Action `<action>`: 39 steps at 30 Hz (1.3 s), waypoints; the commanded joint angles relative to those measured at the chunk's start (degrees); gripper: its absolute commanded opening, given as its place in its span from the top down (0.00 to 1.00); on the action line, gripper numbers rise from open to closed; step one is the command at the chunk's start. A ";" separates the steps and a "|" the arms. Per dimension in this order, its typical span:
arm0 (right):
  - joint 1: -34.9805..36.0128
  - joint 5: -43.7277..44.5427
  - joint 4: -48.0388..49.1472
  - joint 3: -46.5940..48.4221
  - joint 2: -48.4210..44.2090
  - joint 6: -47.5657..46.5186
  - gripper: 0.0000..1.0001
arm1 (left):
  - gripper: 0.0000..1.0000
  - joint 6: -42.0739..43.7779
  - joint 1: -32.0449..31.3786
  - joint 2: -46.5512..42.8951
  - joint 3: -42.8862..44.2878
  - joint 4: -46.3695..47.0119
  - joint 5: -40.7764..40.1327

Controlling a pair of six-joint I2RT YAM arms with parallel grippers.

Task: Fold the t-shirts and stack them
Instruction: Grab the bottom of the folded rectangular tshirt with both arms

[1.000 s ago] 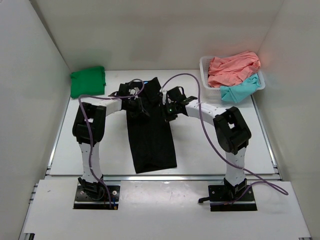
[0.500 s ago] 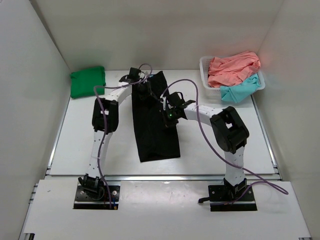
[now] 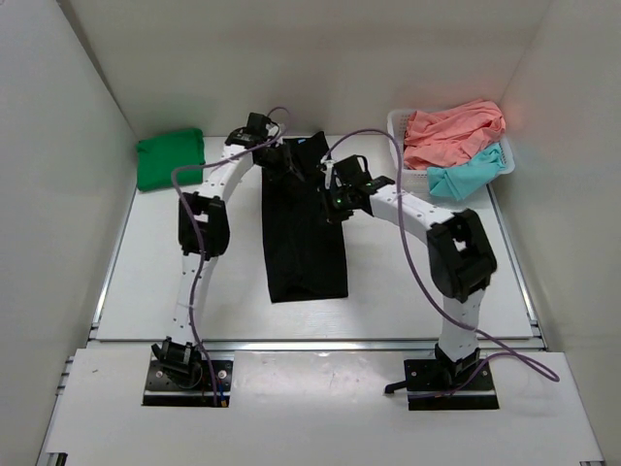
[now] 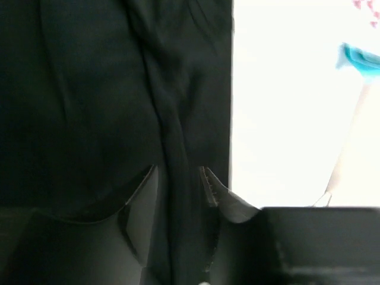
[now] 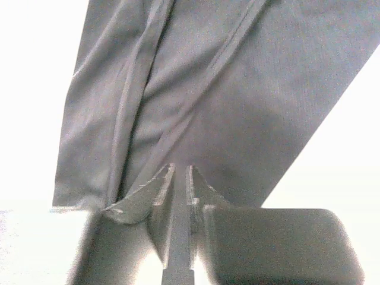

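Dragging black t-shirt (image 3: 306, 243) farther back than a second ago, bunched in left gripper (image 4: 178, 171), pinched thin in near-closed right gripper (image 5: 181, 168), leaving green t-shirt (image 3: 170, 160) folded off their left, coral-pink t-shirt (image 3: 451, 131) and teal t-shirt (image 3: 466, 178) heaped unfolded in basket (image 3: 398, 146) off their right.

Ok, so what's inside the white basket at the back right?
A coral-pink t-shirt is heaped on top, and a teal t-shirt spills over the front rim of the basket. Anything underneath them is covered, so I cannot tell.
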 commanded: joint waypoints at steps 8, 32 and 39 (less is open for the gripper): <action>-3.98 1.51 -3.92 -20.14 -24.93 1.11 0.73 | 0.59 -4.70 4.10 -63.12 -72.45 30.51 0.32; 2.27 -4.30 9.59 -45.48 -31.10 13.85 0.57 | 0.24 -10.42 -10.66 -82.52 -117.06 41.07 -13.76; 3.84 -3.94 12.40 -44.69 -26.80 14.56 0.57 | 0.34 -10.95 -11.27 -75.14 -114.34 44.85 -14.46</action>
